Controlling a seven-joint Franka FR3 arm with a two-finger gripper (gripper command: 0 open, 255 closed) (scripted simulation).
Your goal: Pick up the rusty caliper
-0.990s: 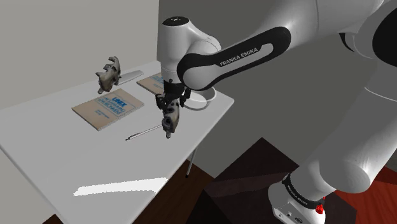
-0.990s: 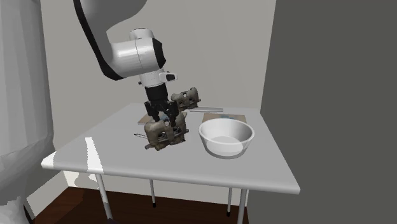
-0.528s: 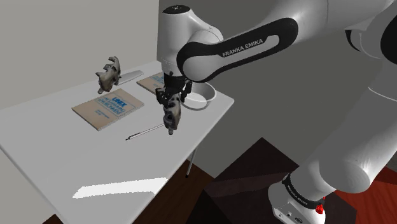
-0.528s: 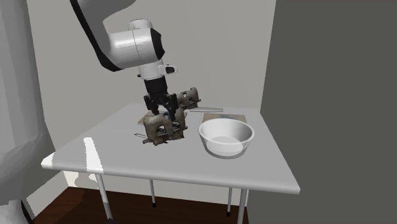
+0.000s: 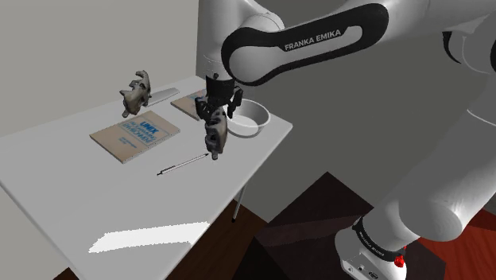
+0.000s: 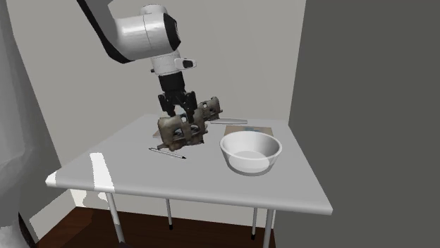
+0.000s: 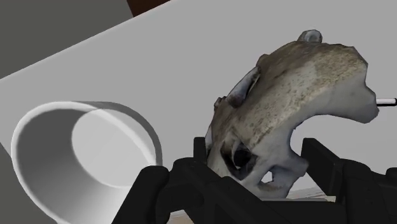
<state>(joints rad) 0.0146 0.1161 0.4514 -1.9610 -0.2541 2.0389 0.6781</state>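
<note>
Hanging from the black gripper (image 5: 213, 110), fingers (image 7: 323, 160) pinching its upper end: rusty brake caliper (image 5: 215, 137), at 6 o'clock below the gripper in the shoulder view, long axis near vertical, apparently clear of the white table (image 5: 71, 183).

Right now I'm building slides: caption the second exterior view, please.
Black gripper holds the rusty caliper over the grey table, beside a white bowl.
</note>
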